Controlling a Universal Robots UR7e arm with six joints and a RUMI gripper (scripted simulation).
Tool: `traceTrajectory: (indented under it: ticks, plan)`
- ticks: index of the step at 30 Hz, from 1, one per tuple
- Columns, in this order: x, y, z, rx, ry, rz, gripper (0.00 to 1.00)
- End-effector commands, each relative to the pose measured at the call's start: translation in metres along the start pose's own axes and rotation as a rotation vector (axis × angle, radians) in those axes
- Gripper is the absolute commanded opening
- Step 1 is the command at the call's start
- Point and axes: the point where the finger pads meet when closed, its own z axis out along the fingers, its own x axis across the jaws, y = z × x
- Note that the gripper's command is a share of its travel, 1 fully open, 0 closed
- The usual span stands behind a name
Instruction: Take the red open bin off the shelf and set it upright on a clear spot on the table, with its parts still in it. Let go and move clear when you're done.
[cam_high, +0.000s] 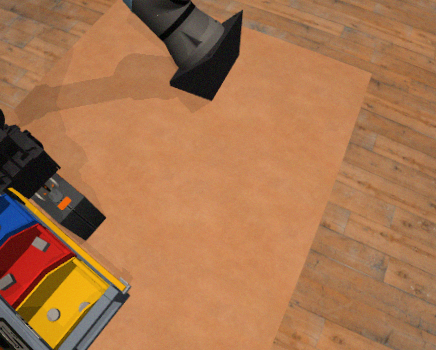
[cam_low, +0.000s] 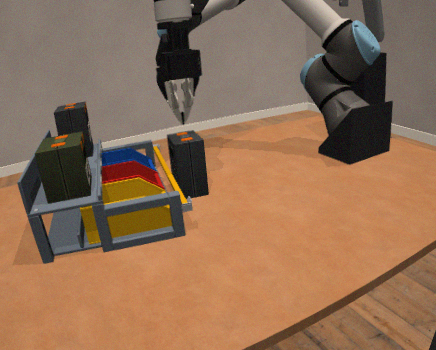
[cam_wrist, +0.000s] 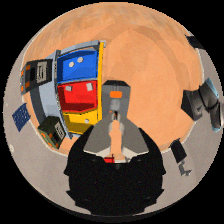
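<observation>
Arm links: pale grey and darker grey rounded tubes (cam_low: 317, 17)
Joint caps: light blue, smooth and round (cam_low: 366, 42) (cam_wrist: 212, 87)
Joint bands: thin, black, ringing the darker tubes (cam_low: 336, 73) (cam_high: 178, 22)
Base mount: black, flat-faced, sharp-cornered (cam_low: 357, 137) (cam_high: 212, 70)
Gripper: blocky black body with jagged edges, plus light grey fingers tapering to narrow dark tips (cam_low: 183, 120) (cam_high: 47, 186) (cam_wrist: 115, 125)
</observation>
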Motion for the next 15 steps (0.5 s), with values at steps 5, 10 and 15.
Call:
traceTrajectory:
  ticks: [5, 10, 15]
  plan:
    - [-0.0002, 0.0, -0.0004, 0.0, -0.001, 0.0, 0.0]
    - [-0.0002, 0.0, -0.0004, 0.0, -0.001, 0.0, 0.0]
    - [-0.0001, -0.0001, -0.0064, 0.0, -0.001, 0.0, 0.0]
